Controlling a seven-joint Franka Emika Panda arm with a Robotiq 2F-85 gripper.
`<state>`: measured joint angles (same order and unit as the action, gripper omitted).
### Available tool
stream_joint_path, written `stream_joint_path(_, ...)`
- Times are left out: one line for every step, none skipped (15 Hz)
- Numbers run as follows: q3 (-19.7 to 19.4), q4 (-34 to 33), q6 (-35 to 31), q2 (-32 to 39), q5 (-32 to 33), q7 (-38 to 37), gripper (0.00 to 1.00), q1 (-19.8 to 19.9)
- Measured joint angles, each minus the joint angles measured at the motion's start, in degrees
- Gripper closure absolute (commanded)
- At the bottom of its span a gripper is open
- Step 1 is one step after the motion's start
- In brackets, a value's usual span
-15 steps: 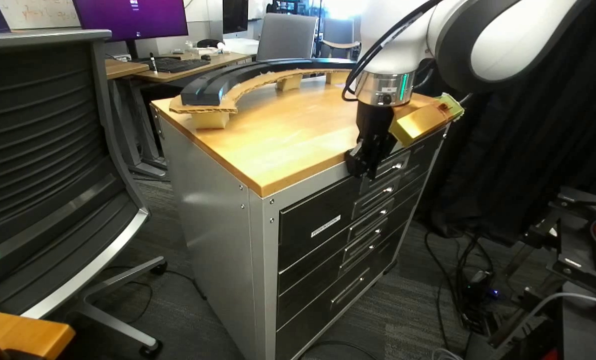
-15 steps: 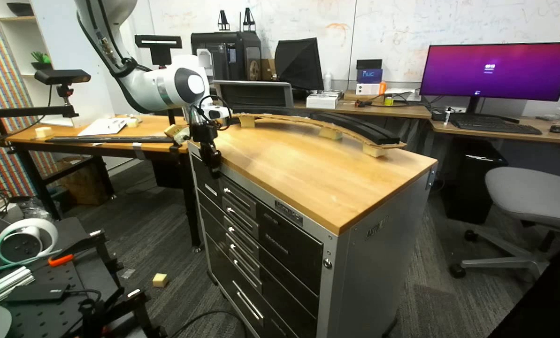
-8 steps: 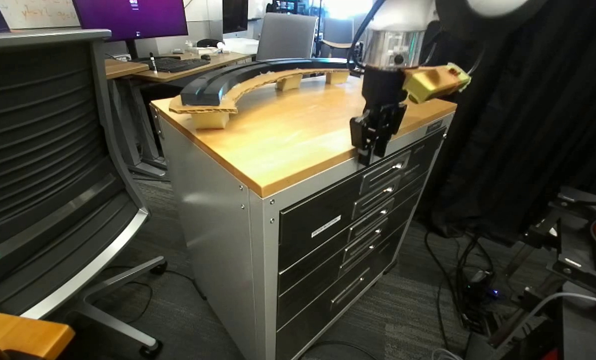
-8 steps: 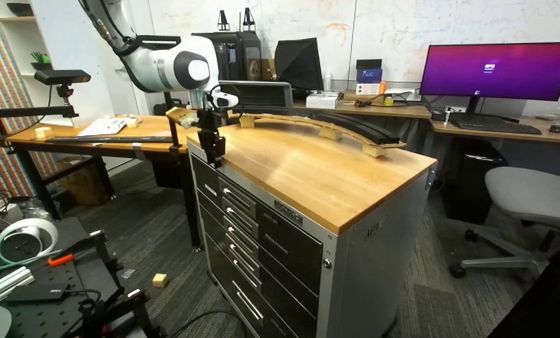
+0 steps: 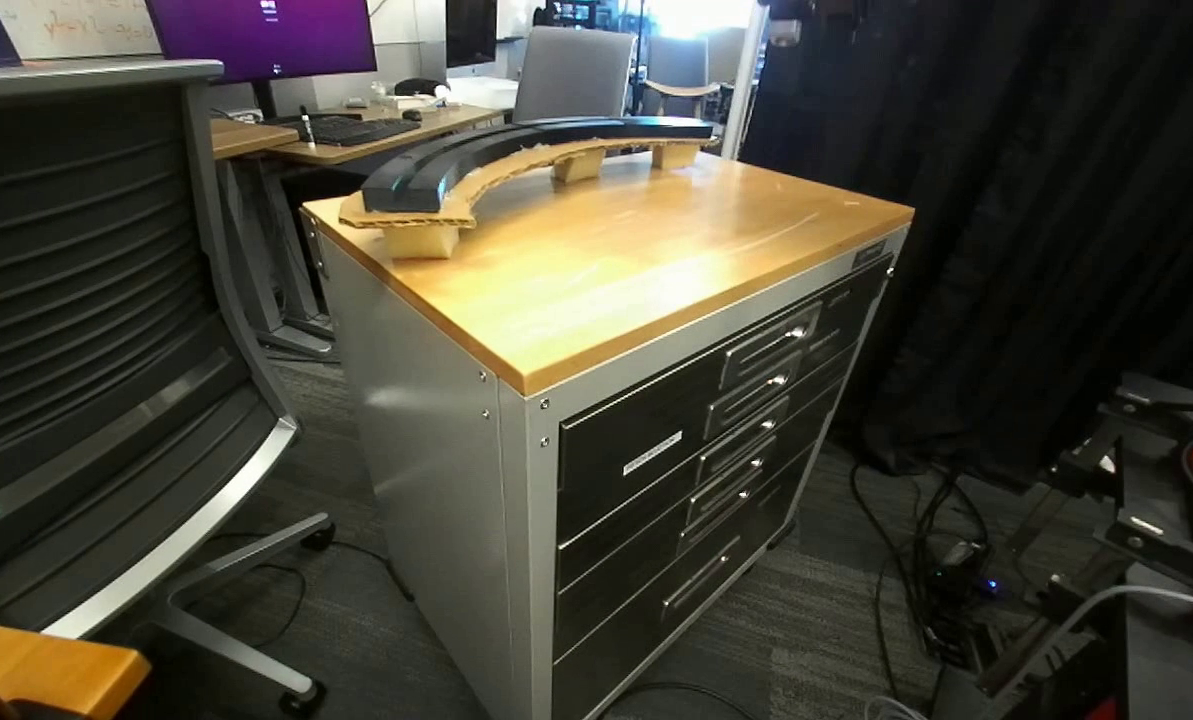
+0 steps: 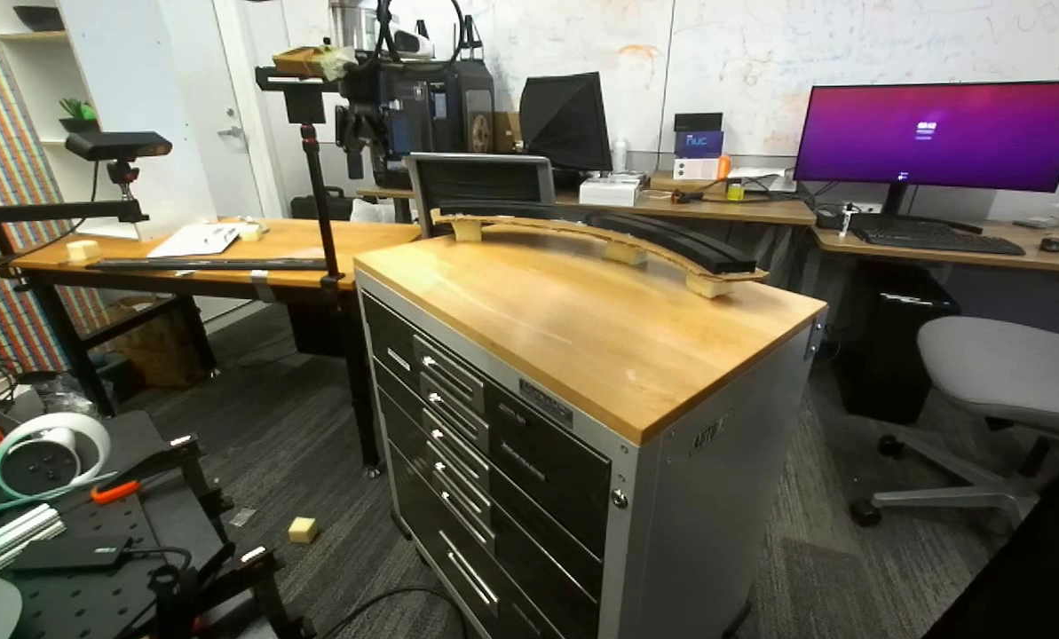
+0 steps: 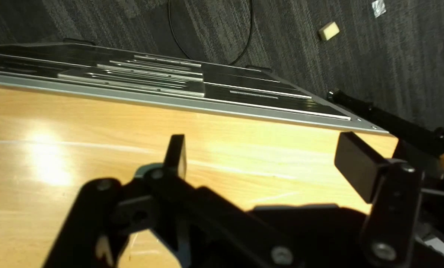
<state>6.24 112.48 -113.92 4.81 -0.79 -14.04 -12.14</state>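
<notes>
My gripper [image 6: 354, 158] hangs high above the cabinet in an exterior view, against a dark machine behind it; no gripper can be made out in the exterior view facing the chair. From the wrist, its fingers [image 7: 355, 167] stand far apart with only wood showing between them, so it is open and holds nothing. Below is the cabinet's wooden top [image 5: 656, 270], with black drawer fronts [image 6: 529, 435] sitting flush in its grey frame. Along the back of the top lies a curved black piece [image 5: 406, 185] on cardboard [image 6: 538, 228], raised on yellowish blocks [image 5: 421, 241].
A black camera post [image 6: 316, 191] rises near the gripper's side, by a wooden table [image 6: 307, 240]. A mesh chair [image 5: 106, 300] stands beside the cabinet. A small yellow block [image 7: 329, 31] and a cable [image 7: 170, 24] lie on the carpet.
My gripper has risen from the cabinet's front edge, near the top drawers, to well above the top, leaving an exterior view. Its jaws, close together before, have spread wide. The drawers look the same.
</notes>
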Motion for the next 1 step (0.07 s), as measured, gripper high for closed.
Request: stream_joint_path(0.0, 0.4, 0.0, -0.5, 0.0, 0.0, 0.0, 0.0)
